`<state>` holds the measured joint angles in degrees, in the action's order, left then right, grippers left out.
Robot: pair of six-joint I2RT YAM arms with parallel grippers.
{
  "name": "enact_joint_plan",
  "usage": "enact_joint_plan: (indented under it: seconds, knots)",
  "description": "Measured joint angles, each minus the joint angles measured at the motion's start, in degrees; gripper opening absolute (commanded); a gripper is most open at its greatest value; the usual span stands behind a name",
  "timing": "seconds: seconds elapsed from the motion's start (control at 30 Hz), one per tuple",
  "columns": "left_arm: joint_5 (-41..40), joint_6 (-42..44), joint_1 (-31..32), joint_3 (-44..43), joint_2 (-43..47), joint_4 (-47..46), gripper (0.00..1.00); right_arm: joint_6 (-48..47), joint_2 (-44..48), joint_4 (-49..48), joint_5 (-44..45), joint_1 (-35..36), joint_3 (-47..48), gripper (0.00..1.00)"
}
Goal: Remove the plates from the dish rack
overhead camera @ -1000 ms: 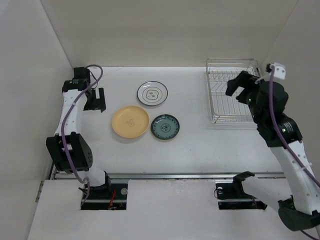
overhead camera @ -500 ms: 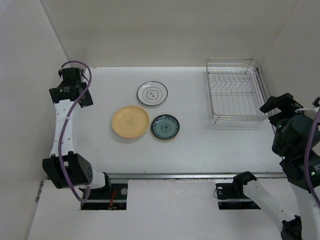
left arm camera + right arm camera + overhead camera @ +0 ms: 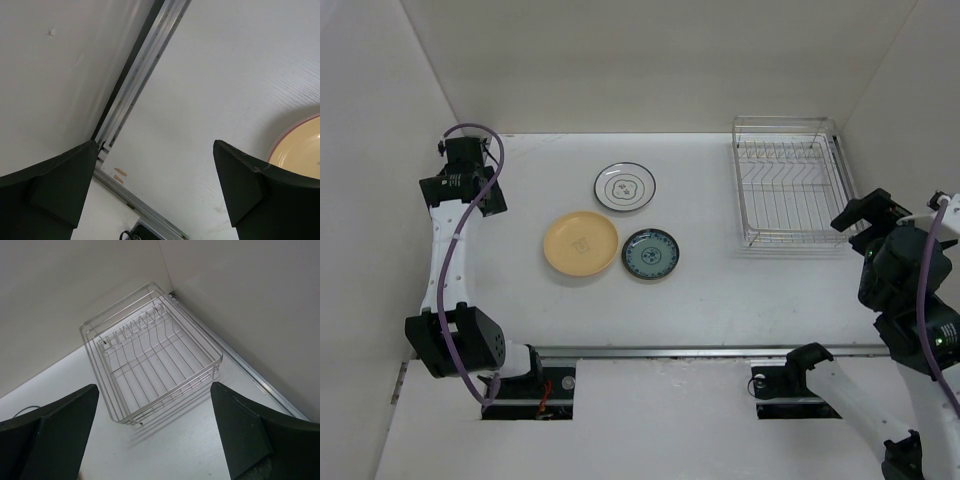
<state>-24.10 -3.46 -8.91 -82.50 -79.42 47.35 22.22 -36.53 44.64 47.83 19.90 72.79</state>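
Left gripper (image 3: pixel 155 145) spread wide by the left edge of the table (image 3: pixel 720 290), right gripper (image 3: pixel 154 387) wide near the right edge, facing the dish rack (image 3: pixel 788 180) in the far right corner, yellow plate (image 3: pixel 580 243), teal plate (image 3: pixel 651 254), ringed white plate (image 3: pixel 625 187) flat mid-table, arms bent outward.

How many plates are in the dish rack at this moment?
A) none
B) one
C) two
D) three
A: the right wrist view shows only bare wires in the dish rack, while the yellow plate, teal plate and white ringed plate lie flat on the table.
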Motion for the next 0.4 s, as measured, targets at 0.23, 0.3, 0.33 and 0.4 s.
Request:
enact_joint_plan:
  seconds: [0.23, 0.3, 0.33, 0.4]
  knots:
    - [0.0, 0.0, 0.0, 0.0, 0.0, 0.0, 1.00, 0.0, 0.0, 0.0, -0.3, 0.0, -0.6, 0.99]
    - [0.1, 0.0, 0.0, 0.0, 0.0, 0.0, 1.00, 0.0, 0.0, 0.0, -0.2, 0.0, -0.6, 0.99]
    - [0.1, 0.0, 0.0, 0.0, 0.0, 0.0, 1.00, 0.0, 0.0, 0.0, -0.3, 0.0, -0.6, 0.99]
    - [0.2, 0.0, 0.0, 0.0, 0.0, 0.0, 1.00, 0.0, 0.0, 0.0, -0.3, 0.0, -0.6, 0.99]
